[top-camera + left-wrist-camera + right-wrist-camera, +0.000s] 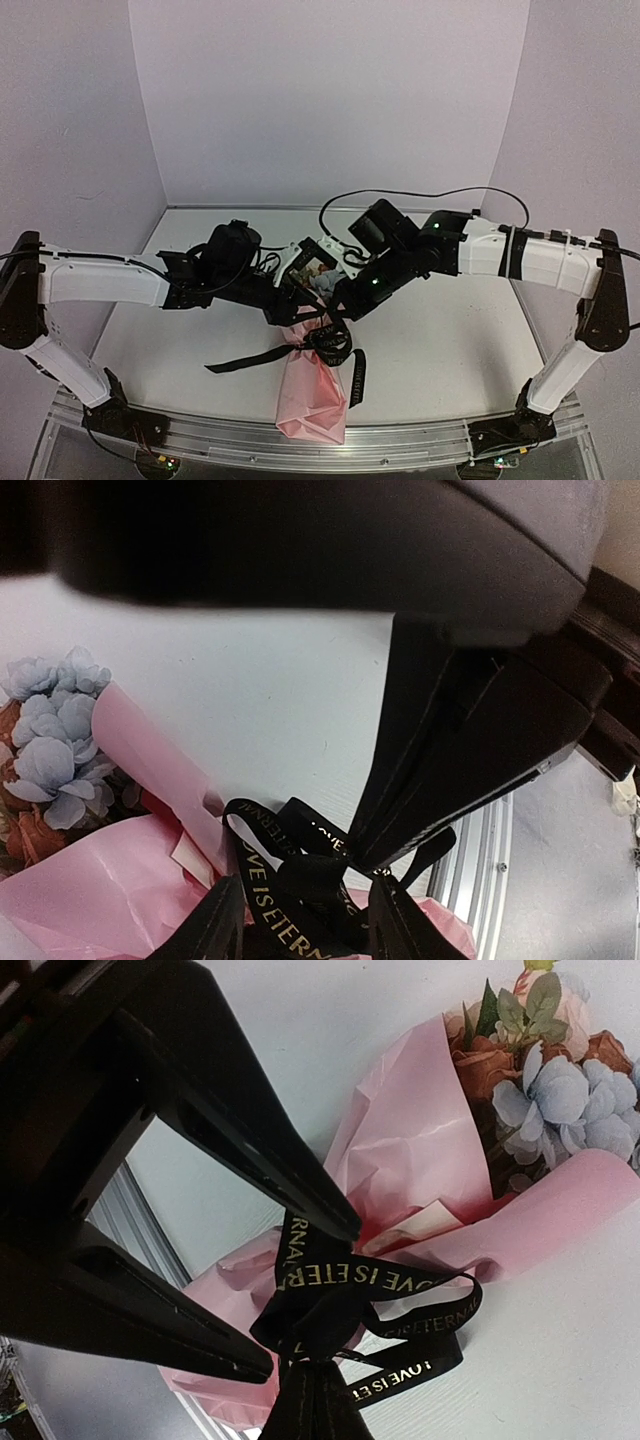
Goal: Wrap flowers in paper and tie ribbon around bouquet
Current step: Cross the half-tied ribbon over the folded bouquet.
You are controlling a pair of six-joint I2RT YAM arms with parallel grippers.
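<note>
- Two grippers work over one knot. The bouquet [312, 395] lies on the table [450, 340], cone tip twd the near edge, flowers [550, 1090] poking out the far end of the pink paper [90, 890].
- Ribbon [380, 1278] is already round the cone's waist, bunched in loops. Step in hand looks like cinching/finishing the tie.
- Right gripper [368, 852]: jaws pressed together, pinching a gathered strand of ribbon right at the knot.
- Left gripper [308, 918]: jaws part spread, straddling the loops, nothing clearly clamped btwn them.
- To do it well, imo, L shd close on one single strand, not the whole bunch, else the pull just drags the bundle.
- Pull L & R apart along the table, opposite dirs, slow. That holds the knot on the waist & spares the thin paper.
- Stay low, since lifting wd hoist the light bouquet instead of tightening.
- Watch the loose tails [245, 362] and don't trap one under a finger.
- Risk: satin slips, so check the grip b4 hauling.
</note>
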